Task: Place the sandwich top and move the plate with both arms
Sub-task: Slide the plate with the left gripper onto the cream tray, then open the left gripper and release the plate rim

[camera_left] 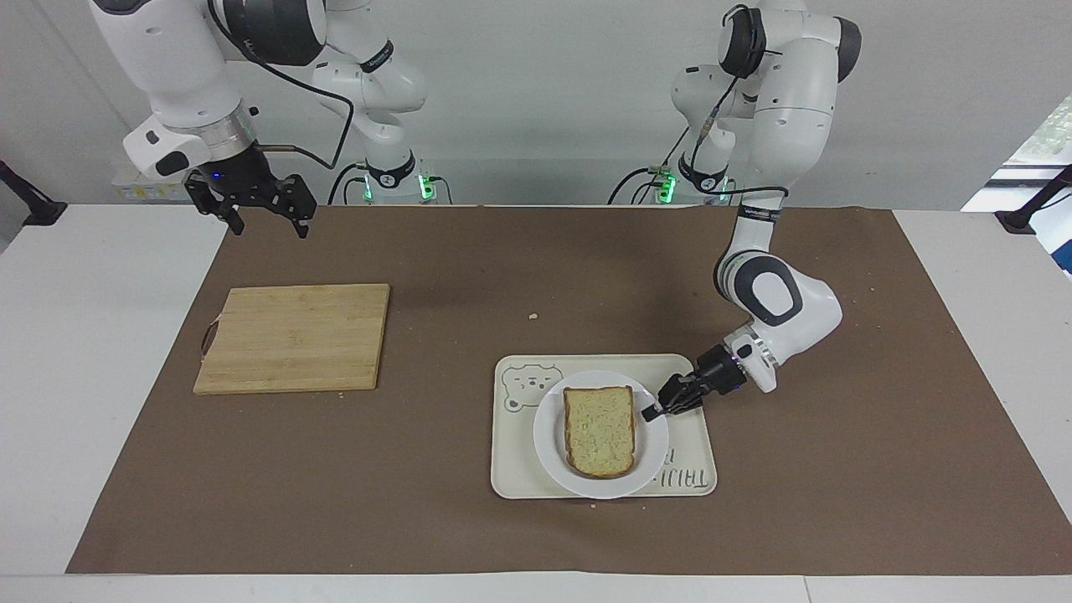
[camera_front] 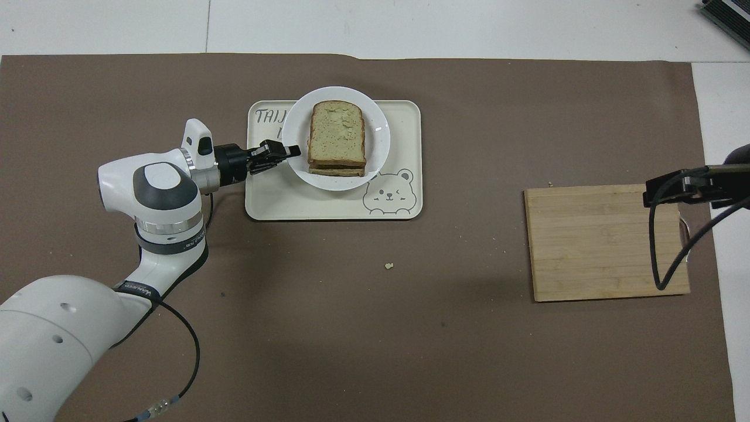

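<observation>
lower slice (camera_front: 336, 170) mostly hidden under sandwich top (camera_front: 337, 132).

Both arms (camera_left: 775, 75) have glossy white rounded shells with black bands at the joints; the left arm's forearm (camera_front: 161, 193) carries a grey oval inset and a silver ring. Each ends in a black gripper: left gripper (camera_left: 651, 410), right gripper (camera_left: 266, 219). Black cables loop along both arms; green lights glow at the bases (camera_left: 423, 182).
</observation>
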